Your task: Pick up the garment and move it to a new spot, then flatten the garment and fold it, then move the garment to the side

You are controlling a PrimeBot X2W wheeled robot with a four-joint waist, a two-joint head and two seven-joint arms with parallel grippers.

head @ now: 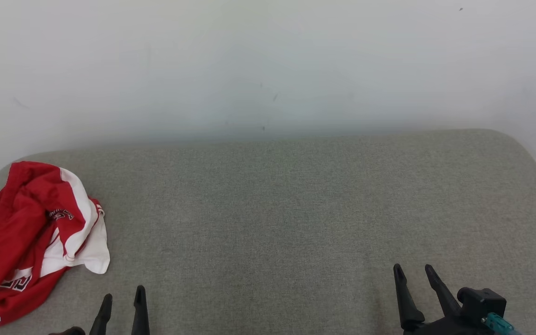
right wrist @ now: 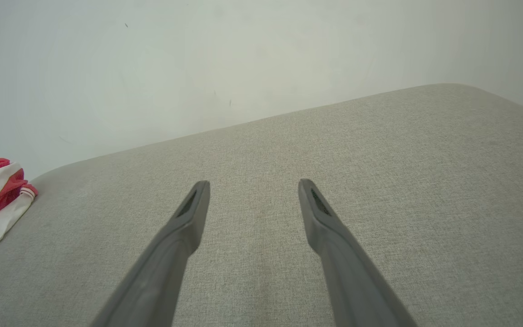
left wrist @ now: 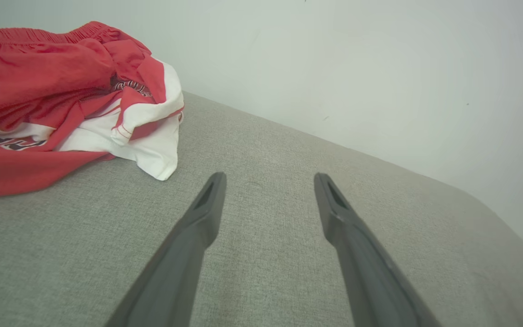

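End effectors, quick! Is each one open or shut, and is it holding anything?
Left end effector: open, holding nothing.
Right end effector: open, holding nothing.

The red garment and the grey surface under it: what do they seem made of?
The garment is probably thin, smooth synthetic sports cloth; it lies in soft crumpled folds, with a gathered waistband. The surface is apparently matte woven upholstery fabric; a fine grainy weave shows, and its corners are rounded.
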